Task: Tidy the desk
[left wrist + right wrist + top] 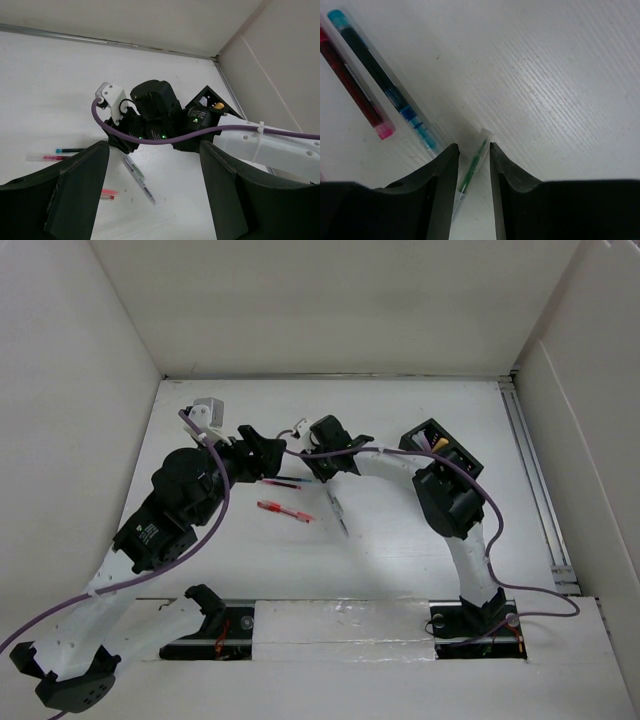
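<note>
Well, early going: the desk spreads across the whole floor of the top view, with pens loose at its centre and the holder at their 2 o'clock. None of this lot is put away yet, I'd judge, so every loose pen is left to do. The right gripper straddles the green pen, jaws a sliver apart, pen flat and not visibly pinched. That wrist view shows it, with the blue pen and pink pen at 10 o'clock. The left wrist view shows the left gripper gaping wide, empty.
</note>
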Robot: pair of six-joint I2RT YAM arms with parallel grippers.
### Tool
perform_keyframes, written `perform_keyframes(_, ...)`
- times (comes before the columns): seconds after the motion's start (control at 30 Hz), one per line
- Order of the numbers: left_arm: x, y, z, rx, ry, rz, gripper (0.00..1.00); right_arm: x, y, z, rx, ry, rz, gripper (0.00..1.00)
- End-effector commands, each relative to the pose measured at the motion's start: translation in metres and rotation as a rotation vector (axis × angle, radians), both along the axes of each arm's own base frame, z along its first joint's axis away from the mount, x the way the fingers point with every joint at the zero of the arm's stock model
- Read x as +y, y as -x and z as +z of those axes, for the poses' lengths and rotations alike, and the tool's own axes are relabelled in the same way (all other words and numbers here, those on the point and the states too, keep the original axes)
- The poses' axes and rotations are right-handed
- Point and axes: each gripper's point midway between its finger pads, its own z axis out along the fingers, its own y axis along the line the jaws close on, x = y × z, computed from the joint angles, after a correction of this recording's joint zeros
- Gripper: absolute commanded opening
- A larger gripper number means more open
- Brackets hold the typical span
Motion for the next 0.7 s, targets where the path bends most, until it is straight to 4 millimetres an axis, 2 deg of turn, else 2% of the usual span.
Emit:
perform_keyframes(0.0, 0.001, -0.001, 0.005, -0.019, 0.01, 0.004, 0.69, 0.017, -0.005, 0.016, -0.016, -0.062, -0.011, 0.37)
perform_keyframes(0.17, 0.003, 0.0, 0.005, -0.021, 0.009, 0.009, 0.69, 0.015, -0.004, 0.009, -0.002, -0.061, -0.04, 0.29)
perform_keyframes(0.3, 0.006, 0.0, 0.006, -0.026, 0.004, 0.02, 0.69, 0.008, 0.0, 0.003, 0.001, -0.055, -0.063, 0.27)
perform_keyframes(0.37, 0.005, -0.001, 0.005, -0.023, 0.003, 0.02, 0.69, 0.002, -0.001, -0.002, 0.011, -0.046, -0.078, 0.2)
perform_keyframes(0.43, 0.005, 0.0, 0.006, -0.023, 0.002, 0.015, 0.69, 0.001, -0.001, -0.002, 0.009, -0.045, -0.082, 0.17)
perform_keyframes(0.5, 0.003, -0.001, 0.008, -0.025, 0.001, 0.012, 0.69, -0.005, -0.007, 0.003, -0.005, -0.042, -0.101, 0.06)
perform_keyframes(0.63, 0.001, -0.002, 0.008, -0.023, -0.002, 0.007, 0.69, -0.008, -0.014, 0.016, -0.018, -0.083, -0.102, 0.0)
perform_keyframes(0.67, 0.001, -0.002, 0.008, -0.024, -0.001, 0.007, 0.69, -0.006, -0.015, 0.031, -0.04, -0.11, -0.101, 0.0)
